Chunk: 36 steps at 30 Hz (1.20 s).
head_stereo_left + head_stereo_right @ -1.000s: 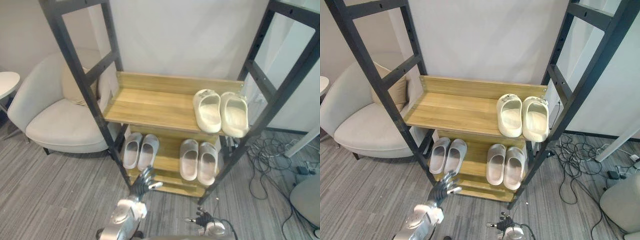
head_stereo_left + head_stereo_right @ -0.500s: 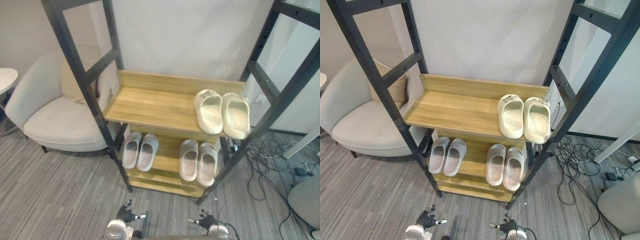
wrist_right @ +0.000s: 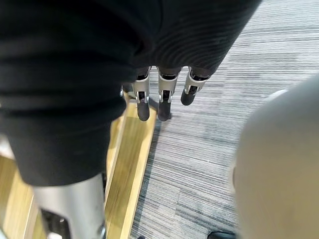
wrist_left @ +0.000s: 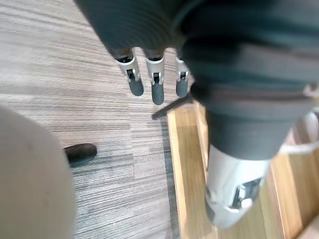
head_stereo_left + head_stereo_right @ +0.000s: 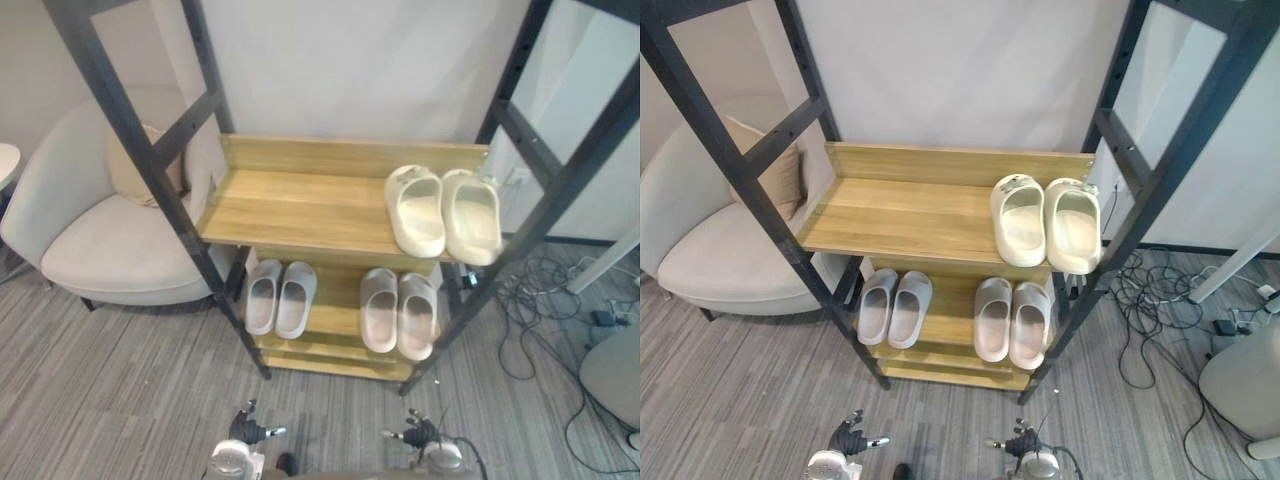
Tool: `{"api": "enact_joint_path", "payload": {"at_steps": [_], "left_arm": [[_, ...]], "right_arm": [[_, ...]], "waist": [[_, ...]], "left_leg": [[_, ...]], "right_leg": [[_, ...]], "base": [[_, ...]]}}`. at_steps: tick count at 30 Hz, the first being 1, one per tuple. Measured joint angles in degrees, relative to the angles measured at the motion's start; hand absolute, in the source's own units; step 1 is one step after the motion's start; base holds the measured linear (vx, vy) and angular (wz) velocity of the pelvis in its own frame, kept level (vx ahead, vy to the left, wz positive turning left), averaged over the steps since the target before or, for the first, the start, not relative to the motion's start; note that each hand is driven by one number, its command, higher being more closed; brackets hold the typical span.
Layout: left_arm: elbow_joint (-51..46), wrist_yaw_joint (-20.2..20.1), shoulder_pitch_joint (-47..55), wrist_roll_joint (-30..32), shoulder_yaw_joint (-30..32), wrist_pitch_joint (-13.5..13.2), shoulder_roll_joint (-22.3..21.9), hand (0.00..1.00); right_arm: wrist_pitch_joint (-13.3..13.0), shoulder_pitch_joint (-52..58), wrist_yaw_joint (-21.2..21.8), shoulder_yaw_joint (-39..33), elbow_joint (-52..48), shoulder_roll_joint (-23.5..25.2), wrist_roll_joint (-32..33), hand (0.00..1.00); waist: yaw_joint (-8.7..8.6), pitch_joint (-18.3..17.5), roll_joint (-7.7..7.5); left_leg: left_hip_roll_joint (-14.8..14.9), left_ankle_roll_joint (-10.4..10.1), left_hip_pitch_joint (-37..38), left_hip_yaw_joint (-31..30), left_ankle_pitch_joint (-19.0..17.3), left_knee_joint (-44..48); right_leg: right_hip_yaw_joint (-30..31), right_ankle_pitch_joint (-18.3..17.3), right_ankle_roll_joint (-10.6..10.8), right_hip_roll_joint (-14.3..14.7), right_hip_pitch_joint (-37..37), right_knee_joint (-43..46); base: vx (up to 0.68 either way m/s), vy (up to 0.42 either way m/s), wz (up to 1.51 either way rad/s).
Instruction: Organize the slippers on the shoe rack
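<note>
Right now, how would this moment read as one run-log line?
left hand: open, empty, low | right hand: open, empty, low | upper shelf: cream slipper pair, right side | lower shelf: left grey pair, right grey pair

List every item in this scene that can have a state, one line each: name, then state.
cream slippers: paired side by side, upper shelf, right end.
left grey slippers: paired, lower shelf, left side.
right grey slippers: paired, lower shelf, right side.
left hand: open, empty, low over the floor.
right hand: open, empty, low over the floor.
</note>
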Motion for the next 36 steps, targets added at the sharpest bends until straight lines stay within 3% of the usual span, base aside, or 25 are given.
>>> {"api": "enact_joint_path", "payload": {"at_steps": [2,4,9,10,11,12,13,14,17,19,20,21,22,24,26,29,31,34,36], "left_arm": [[-0.8,0.0,0.1,-0.5,0.1,0.1,0.6,0.0],[-1.0,0.0,-0.3,-0.6,0.8,0.1,0.6,0.0],[-2.0,-0.1,-2.3,-1.5,1.7,0.0,0.3,0.0],[-2.1,-0.1,-3.0,-1.6,1.7,-0.1,-0.1,0.0],[-2.1,-0.1,-3.4,-1.6,1.5,-0.1,-0.2,0.0],[-2.1,-0.1,-3.8,-1.6,1.3,-0.1,-0.4,0.0],[-2.1,-0.2,-4.0,-1.6,1.5,0.1,-0.7,0.0],[-2.0,-0.2,-4.4,-1.6,1.7,0.1,-0.8,0.0],[-1.7,-0.2,-4.3,-1.3,1.5,0.1,-1.9,0.0],[-0.7,-0.4,-4.6,-0.5,1.1,0.2,-2.6,0.0],[-0.4,-0.5,-4.7,-0.3,0.6,0.3,-2.6,0.0],[-0.2,-0.5,-4.8,-0.3,0.1,0.3,-2.4,0.0],[-0.2,-0.5,-5.1,-0.2,-0.6,0.4,-1.9,0.0],[-0.2,-0.5,-4.7,0.2,-0.7,0.4,-1.5,0.0],[0.1,-0.5,-4.3,0.1,-0.5,0.4,-1.2,0.0],[0.9,-0.6,-3.0,0.1,-0.6,0.5,-1.4,0.0],[1.3,-0.6,-2.6,0.1,-0.5,0.5,-1.3,0.0],[1.5,-0.6,-2.7,0.1,-0.5,0.5,-1.4,0.0],[1.8,-0.6,-2.7,0.1,-0.5,0.4,-1.3,0.0]], "right_arm": [[-0.6,0.9,1.0,-0.1,-0.4,-0.1,0.1,0.0],[-0.7,0.9,1.4,-0.4,-1.3,-0.9,0.3,0.0],[-1.2,-1.0,2.2,0.3,-4.6,-2.1,0.4,0.0],[-1.2,-1.8,2.2,0.6,-5.1,-2.1,0.1,0.0],[-1.2,-2.3,2.2,0.6,-5.1,-1.9,0.0,0.0],[-1.2,-2.5,2.1,0.5,-5.1,-1.5,0.0,0.0],[-1.3,-2.5,2.0,0.1,-5.0,-1.4,0.0,0.0],[-1.1,-2.4,1.7,-0.1,-5.0,-1.5,0.0,0.0],[-1.1,0.3,1.1,-1.5,-5.1,-1.4,0.1,0.0],[-1.1,0.8,1.1,-2.0,-5.1,-1.6,0.1,0.0],[-1.1,0.7,1.0,-2.7,-5.1,-1.7,0.1,0.0],[-1.1,0.8,1.0,-3.7,-5.1,-1.2,0.1,0.0],[-1.0,1.2,1.2,-4.2,-4.7,-0.3,0.1,0.0],[-1.2,0.8,1.2,-4.4,-4.5,-0.2,0.1,0.0],[-1.0,-0.7,1.2,-4.4,-3.0,-0.3,0.1,0.0],[-1.1,-1.0,1.3,-4.5,-3.2,0.0,0.1,0.0],[-1.2,-0.5,1.3,-4.5,-3.2,-0.1,0.1,0.0],[-1.5,-0.2,1.3,-4.7,-3.1,-0.2,0.5,0.0],[-1.8,-0.1,1.3,-6.3,-3.3,0.1,0.7,0.0]], "waist": [[0.57,-0.7,-1.07],[0.45,-0.7,-1.74],[0.62,2.8,1.14],[0.69,3.8,2.28],[0.57,4.4,2.05],[0.6,4.7,1.42],[0.53,4.9,1.39],[0.47,5.3,1.19],[-0.18,4.9,1.85],[-0.53,4.4,2.76],[-0.79,4.4,3.18],[-1.01,4.0,2.32],[-0.98,3.2,1.59],[-0.8,2.2,1.83],[-0.54,2.3,2.36],[-0.64,2.5,2.39],[-0.85,2.3,2.24],[-1.76,1.9,2.22],[-3.02,1.4,1.47]], "left_leg": [[-1.2,-0.3,-3.2,-3.3,0.5,1.3],[-2.1,-1.0,-5.8,-6.1,1.2,1.9],[-0.4,-3.5,-13.2,-12.2,3.2,5.7],[1.1,-4.2,-14.9,-11.7,5.2,6.4],[1.7,-3.7,-15.4,-9.6,8.2,4.9],[2.4,-2.4,-16.5,-3.5,6.1,8.0],[4.0,0.1,-19.2,5.4,-0.6,18.1],[5.0,2.3,-19.7,10.6,-5.1,25.3],[9.6,2.4,-17.3,20.3,-14.4,36.5],[12.6,2.5,-15.2,24.8,-18.1,37.6],[11.7,2.6,-14.8,26.1,-18.8,35.0],[9.1,2.6,-13.1,24.5,-18.7,30.3],[6.0,3.6,-12.4,23.1,-16.2,26.1],[4.3,4.3,-12.9,20.8,-15.1,24.8],[3.1,5.0,-12.6,19.7,-14.9,24.1],[0.2,6.2,-9.2,17.1,-14.1,19.6],[-0.8,6.0,-7.0,15.0,-14.1,17.4],[-1.4,5.9,-5.8,10.6,-13.3,13.6],[-2.3,5.4,-5.8,7.9,-13.1,12.6]], "right_leg": [[5.1,-2.1,-1.0,1.4,0.9,-3.4],[5.2,-3.2,-0.2,1.6,3.2,-9.5],[-0.7,-4.5,-0.2,5.4,5.4,-17.8],[-2.6,-3.8,-1.5,7.4,5.7,-18.1],[-4.4,-2.9,-2.9,7.5,5.2,-18.4],[-6.1,-2.7,-3.5,7.5,4.8,-19.3],[-8.4,-2.2,-4.3,7.6,4.7,-19.7],[-10.3,-2.0,-4.6,7.2,4.7,-19.2],[-16.0,-1.9,-4.6,6.9,5.1,-18.8],[-19.1,-2.0,-4.5,7.0,5.0,-17.6],[-20.5,-2.3,-3.6,7.1,5.0,-16.4],[-20.3,-2.5,-3.0,6.4,4.8,-16.4],[-18.9,-2.2,-2.9,5.1,4.4,-17.5],[-17.0,-0.3,-1.1,5.0,3.6,-17.4],[-16.3,-0.6,-0.5,3.2,1.5,-10.8],[-13.7,-0.3,0.1,-0.6,-5.4,6.2],[-8.3,-2.1,0.8,1.3,-7.5,6.8],[-0.7,-2.4,1.1,6.3,-11.8,0.2],[1.6,-1.3,-0.3,7.3,-12.1,-6.3]], "base": [[0.01,-0.02,0.98],[-0.01,-0.079,0.85],[-0.13,-0.2,0.67],[-0.24,-0.174,0.79],[-0.25,-0.137,0.73],[-0.22,-0.096,0.68],[-0.15,-0.06,0.65],[-0.11,-0.068,0.81],[-0.08,-0.015,0.9],[-0.02,0.107,0.9],[-0.02,0.168,1.1],[-0.03,0.155,1.22],[-0.07,0.178,1.08],[-0.08,0.151,0.74],[-0.04,0.097,0.36],[-0.03,0.072,0.39],[0.01,-0.041,0.54],[0.04,-0.083,0.72],[0.11,-0.136,0.99]]}}
